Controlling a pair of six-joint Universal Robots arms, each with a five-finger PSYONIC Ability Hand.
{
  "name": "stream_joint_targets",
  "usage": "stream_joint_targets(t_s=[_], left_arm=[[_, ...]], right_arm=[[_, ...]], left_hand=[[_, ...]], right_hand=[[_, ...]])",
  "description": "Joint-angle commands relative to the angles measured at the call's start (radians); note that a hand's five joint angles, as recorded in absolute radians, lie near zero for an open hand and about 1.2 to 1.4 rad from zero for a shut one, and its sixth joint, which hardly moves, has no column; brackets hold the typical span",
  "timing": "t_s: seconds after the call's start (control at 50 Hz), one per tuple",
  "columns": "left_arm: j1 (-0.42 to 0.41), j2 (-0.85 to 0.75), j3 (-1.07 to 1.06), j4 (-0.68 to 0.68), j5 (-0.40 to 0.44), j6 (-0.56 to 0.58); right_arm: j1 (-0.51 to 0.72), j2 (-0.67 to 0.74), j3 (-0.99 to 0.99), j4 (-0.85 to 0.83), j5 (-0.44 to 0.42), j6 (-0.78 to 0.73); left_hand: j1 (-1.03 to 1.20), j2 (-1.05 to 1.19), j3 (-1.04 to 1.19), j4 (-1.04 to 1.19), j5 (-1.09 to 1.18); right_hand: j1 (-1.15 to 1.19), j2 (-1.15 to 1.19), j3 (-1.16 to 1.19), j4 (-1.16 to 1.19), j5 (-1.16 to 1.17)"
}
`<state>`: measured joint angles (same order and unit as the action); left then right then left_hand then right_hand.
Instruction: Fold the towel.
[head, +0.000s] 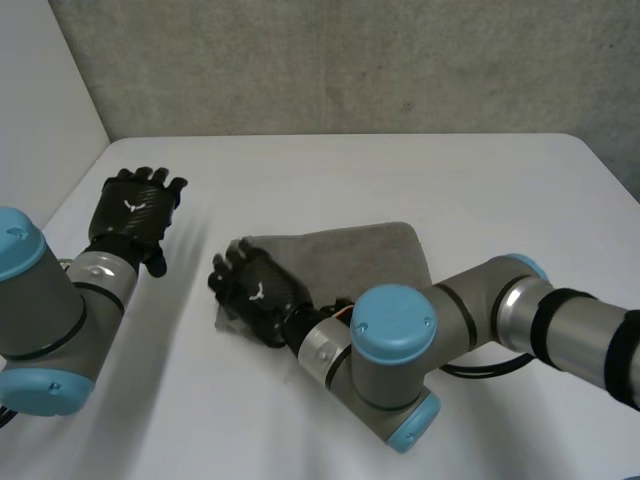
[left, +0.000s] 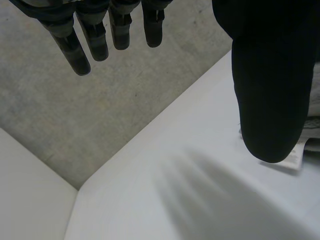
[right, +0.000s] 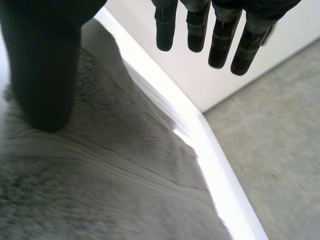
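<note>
Towel (head: 370, 255): a grey cloth lying flat near the middle of the white table (head: 350, 170). Its long axis is laid across the table from left to right, with the right end slanted slightly away from the robot. Whether it is already doubled cannot be told.

Right hand (head: 255, 295): held over the towel's left end, at the near corner. In the right wrist view the towel (right: 125, 175) is seen spread beneath the palm. The fingers (right: 197, 30) are straight and parted from the thumb (right: 45, 75), and nothing is held. Contact between the thumb tip and the cloth cannot be confirmed.

Left hand (head: 135, 215): poised above bare table, well apart from the towel and to its left. Its fingers (left: 75, 50) are straight and loosely spread, and nothing is gripped. In the left wrist view, an edge of the towel (left: 314, 110) with a white label (left: 299, 154) is seen beyond the thumb (left: 272, 90).

Governing relation: the right hand is judged the nearer, since the cloth lies directly beneath it. A fold would probably be made by carrying the left end along the long axis toward the right end. The left hand would first have to be brought rightward.
</note>
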<state>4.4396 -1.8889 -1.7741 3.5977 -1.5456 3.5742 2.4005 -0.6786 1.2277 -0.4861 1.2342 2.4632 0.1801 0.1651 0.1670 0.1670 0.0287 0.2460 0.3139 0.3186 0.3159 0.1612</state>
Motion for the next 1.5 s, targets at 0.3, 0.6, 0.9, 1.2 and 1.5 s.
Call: stream_joint_targets(t_s=[0.3, 0.6, 0.9, 1.2, 1.5], left_arm=[[-0.247, -0.128, 0.107, 0.001, 0.002, -0.161], [-0.25, -0.253, 0.093, -0.002, -0.03, -0.005], [-0.238, -0.018, -0.014, -0.023, -0.131, -0.026], [-0.089, 0.116, -0.077, -0.079, -0.272, -0.08], [-0.108, 0.088, 0.044, -0.077, -0.134, -0.236]], right_arm=[[-0.31, -0.365, 0.319, 0.304, 0.228, 0.507], [-0.417, -0.331, 0.437, 0.11, 0.228, 0.455], [-0.198, -0.327, 0.144, 0.098, 0.234, 0.2], [0.089, -0.03, -0.011, 0.124, 0.077, 0.174], [-0.026, -0.292, 0.001, 0.244, 0.215, 0.45]], left_hand=[[-0.006, 0.009, 0.008, 0.008, -0.029], [-0.006, 0.009, 0.008, 0.008, -0.029], [-0.006, 0.009, 0.008, 0.008, -0.029], [-0.006, 0.009, 0.008, 0.008, -0.029], [-0.006, 0.009, 0.008, 0.008, -0.029]], right_hand=[[-0.071, -0.139, -0.144, -0.141, -0.161], [1.15, 1.082, 1.078, 1.08, 1.06], [1.15, 1.082, 1.078, 1.08, 1.06], [1.15, 1.082, 1.078, 1.08, 1.06], [-0.071, -0.139, -0.144, -0.141, -0.161]])
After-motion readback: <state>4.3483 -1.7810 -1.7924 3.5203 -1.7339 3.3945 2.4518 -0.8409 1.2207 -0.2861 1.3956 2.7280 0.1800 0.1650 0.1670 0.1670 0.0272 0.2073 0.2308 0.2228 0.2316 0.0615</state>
